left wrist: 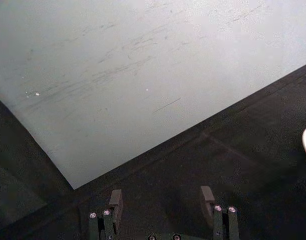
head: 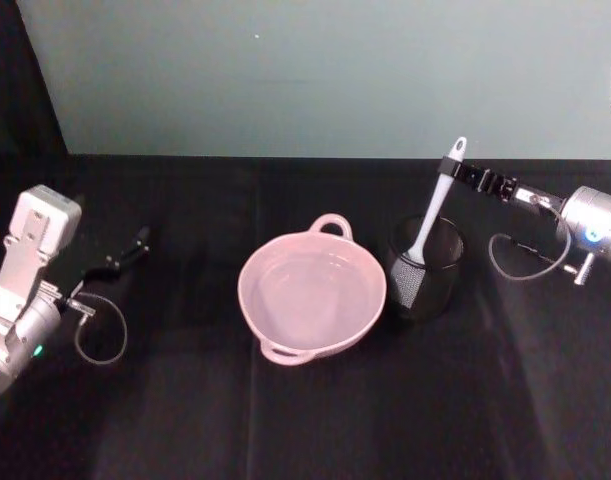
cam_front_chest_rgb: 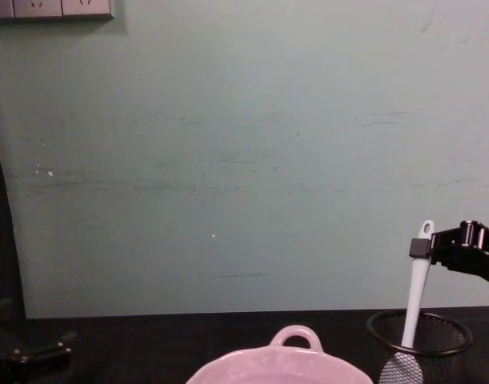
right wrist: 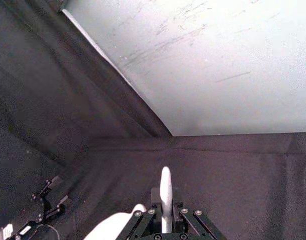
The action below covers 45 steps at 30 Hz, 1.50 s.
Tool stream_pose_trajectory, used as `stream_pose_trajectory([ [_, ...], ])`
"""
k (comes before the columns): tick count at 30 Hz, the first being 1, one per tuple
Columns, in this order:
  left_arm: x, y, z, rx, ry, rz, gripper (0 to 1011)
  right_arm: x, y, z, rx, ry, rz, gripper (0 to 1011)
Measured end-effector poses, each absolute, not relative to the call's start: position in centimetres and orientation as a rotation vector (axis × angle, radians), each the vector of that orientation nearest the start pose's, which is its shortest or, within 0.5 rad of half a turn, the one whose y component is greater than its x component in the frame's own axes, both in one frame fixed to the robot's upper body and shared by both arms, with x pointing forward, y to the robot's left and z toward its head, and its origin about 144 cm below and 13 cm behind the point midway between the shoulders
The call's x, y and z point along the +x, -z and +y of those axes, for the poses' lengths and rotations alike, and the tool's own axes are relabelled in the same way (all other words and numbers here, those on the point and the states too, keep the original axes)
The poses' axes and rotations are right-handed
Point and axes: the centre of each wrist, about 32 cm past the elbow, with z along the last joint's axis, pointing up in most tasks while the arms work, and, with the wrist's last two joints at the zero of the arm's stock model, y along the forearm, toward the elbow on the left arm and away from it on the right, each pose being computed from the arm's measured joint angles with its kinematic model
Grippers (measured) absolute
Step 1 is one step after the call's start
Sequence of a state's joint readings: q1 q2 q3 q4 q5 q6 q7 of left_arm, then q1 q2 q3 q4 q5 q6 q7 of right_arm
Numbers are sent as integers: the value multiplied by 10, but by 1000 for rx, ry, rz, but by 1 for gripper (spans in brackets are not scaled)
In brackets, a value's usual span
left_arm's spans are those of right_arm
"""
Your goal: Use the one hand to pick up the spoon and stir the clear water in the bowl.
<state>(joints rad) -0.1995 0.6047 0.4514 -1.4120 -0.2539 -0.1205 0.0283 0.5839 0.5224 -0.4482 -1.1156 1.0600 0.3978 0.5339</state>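
Observation:
The white spoon [head: 432,215] stands tilted in a black wire-mesh cup [head: 425,285], its head down inside and its handle sticking up. My right gripper [head: 455,170] reaches in from the right and is shut on the handle just below its top end; the right wrist view has the handle [right wrist: 165,192] upright between the jaws. In the chest view the gripper [cam_front_chest_rgb: 424,248] clamps the spoon [cam_front_chest_rgb: 416,288] above the cup [cam_front_chest_rgb: 424,336]. The pale pink bowl [head: 247,290] sits left of the cup, with clear water [head: 310,290] lying still in it.
My left gripper [head: 135,243] rests open at the far left, well away from the bowl, its fingers [left wrist: 115,200] spread over bare black cloth. A pale green wall runs along the table's back edge. The cup stands close against the bowl's right side.

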Motion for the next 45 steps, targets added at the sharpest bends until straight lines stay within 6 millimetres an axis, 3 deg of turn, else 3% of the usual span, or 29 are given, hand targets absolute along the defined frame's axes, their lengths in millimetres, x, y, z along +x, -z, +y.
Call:
stream_pose_trajectory([
  [10,489,-1140,310,304,-1248,-285,1011,589,-1218,-333,86,824,525,123],
  [16,489,-1140,310,305,-1248,-285,1011,569,-1240,-325,8,846,286,123],
  [33,489,-1140,310,305,-1248,-285,1011,536,-1299,-321,-11,834,17,123],
  [39,489,-1140,310,305,-1248,-285,1011,533,-1320,-316,8,795,-29,123],
  [45,489,-1140,310,305,-1248,-285,1011,538,-1342,-298,32,697,-64,123],
])
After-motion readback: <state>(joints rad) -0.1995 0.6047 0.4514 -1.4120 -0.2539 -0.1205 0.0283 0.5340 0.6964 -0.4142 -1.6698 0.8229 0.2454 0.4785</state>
